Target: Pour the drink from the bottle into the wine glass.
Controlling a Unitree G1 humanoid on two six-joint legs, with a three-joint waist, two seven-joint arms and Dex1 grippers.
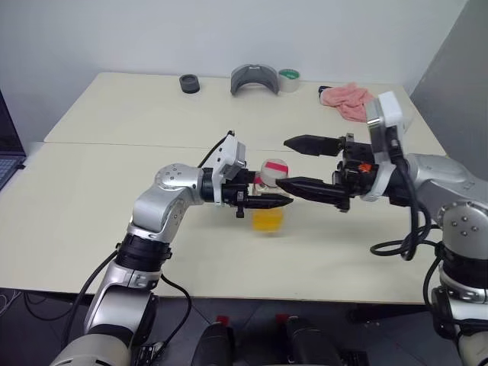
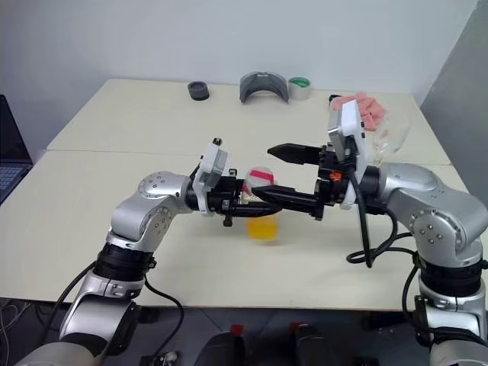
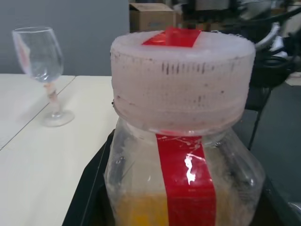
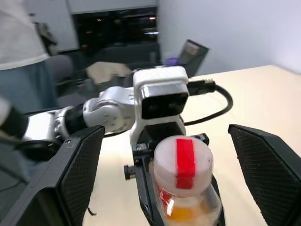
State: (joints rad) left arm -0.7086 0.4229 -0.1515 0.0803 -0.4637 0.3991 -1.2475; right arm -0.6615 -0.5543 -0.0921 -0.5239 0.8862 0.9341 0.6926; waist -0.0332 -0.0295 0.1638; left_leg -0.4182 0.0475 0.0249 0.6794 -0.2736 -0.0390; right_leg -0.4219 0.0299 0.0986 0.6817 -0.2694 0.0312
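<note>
Left gripper point(image 1: 263, 203): you have it clamped on the bottle point(image 1: 268, 210), gripping the body below the neck, fingers pointing level toward your right.
Bottle: it stands upright in that grip, well above the near part of the table point(image 1: 91, 229), long axis vertical, cap point(image 1: 274, 168) on top and not yet off.
Drink point(image 1: 268, 220): the orange liquid fills the lower part of the bottle.
Right gripper point(image 1: 301, 164): its fingers are spread wide, holding nothing, pointing level toward your left; the cap sits just beyond their tips, touching neither that I can see.
Key relation: the cap lies straight ahead of the right gripper, along its pointing line; I judge that closing on the cap is your next move.
Wine glass point(image 3: 43, 70): upright and empty on the table, well apart from the bottle.
</note>
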